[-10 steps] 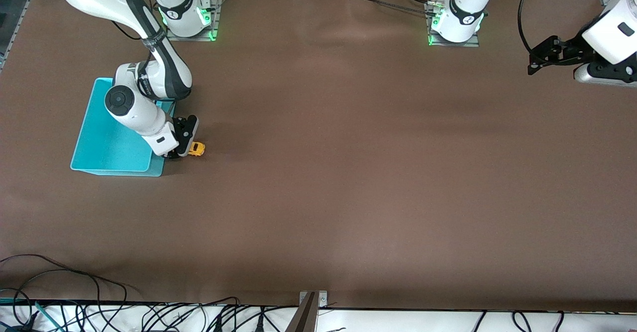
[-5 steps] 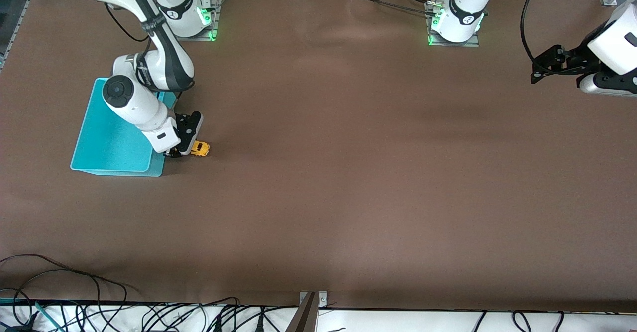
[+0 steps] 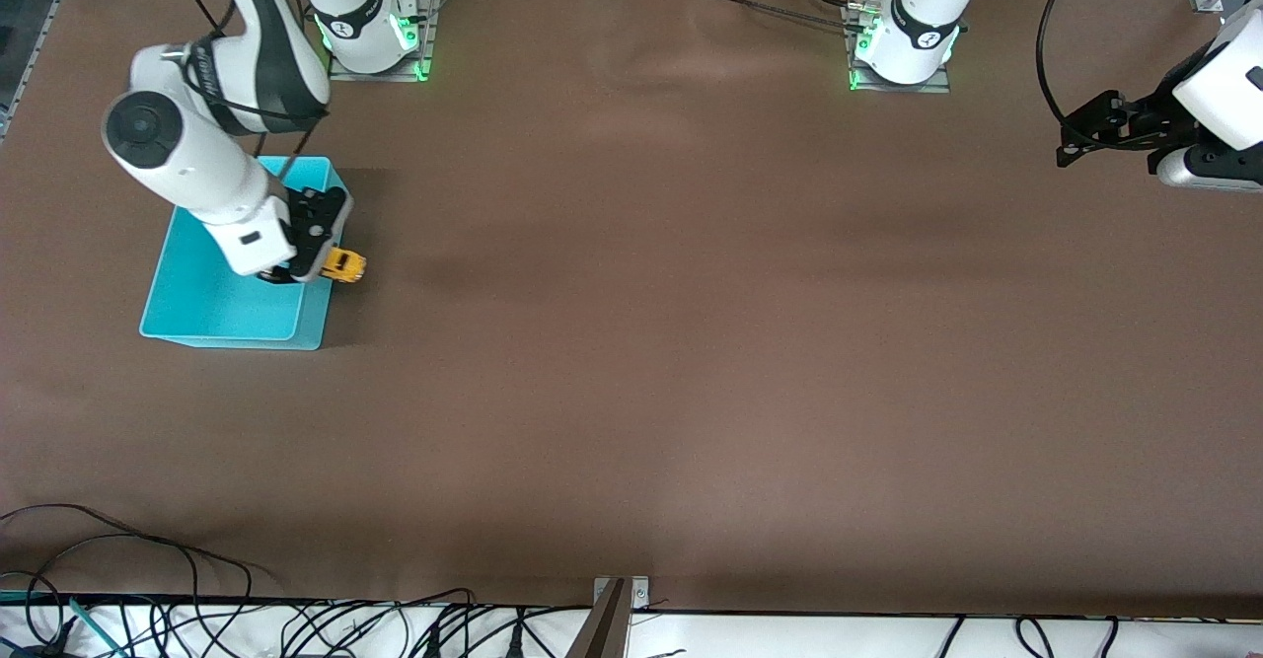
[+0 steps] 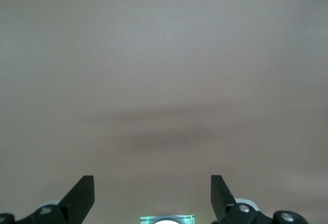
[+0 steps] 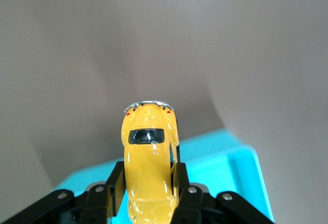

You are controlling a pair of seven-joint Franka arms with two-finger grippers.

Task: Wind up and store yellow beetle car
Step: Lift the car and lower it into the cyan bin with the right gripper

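The yellow beetle car (image 3: 344,265) (image 5: 149,155), small with a rounded body and dark windows, hangs in the air clamped between the black fingers of my right gripper (image 3: 326,265) (image 5: 147,183). It is over the edge of the turquoise bin (image 3: 187,308) that faces the table's middle, and the bin's corner (image 5: 230,167) shows below it in the right wrist view. My left gripper (image 3: 1085,135) (image 4: 152,193) waits open and empty over bare table at the left arm's end.
Brown table surface (image 3: 691,342) stretches from the bin toward the left arm's end. Cables (image 3: 296,628) lie along the edge nearest the front camera. The arm bases (image 3: 903,36) stand at the farthest edge.
My right gripper has lifted the yellow beetle car off the table and carried it toward the turquoise bin, from beside the bin's corner to over its edge. The left arm barely shifted.
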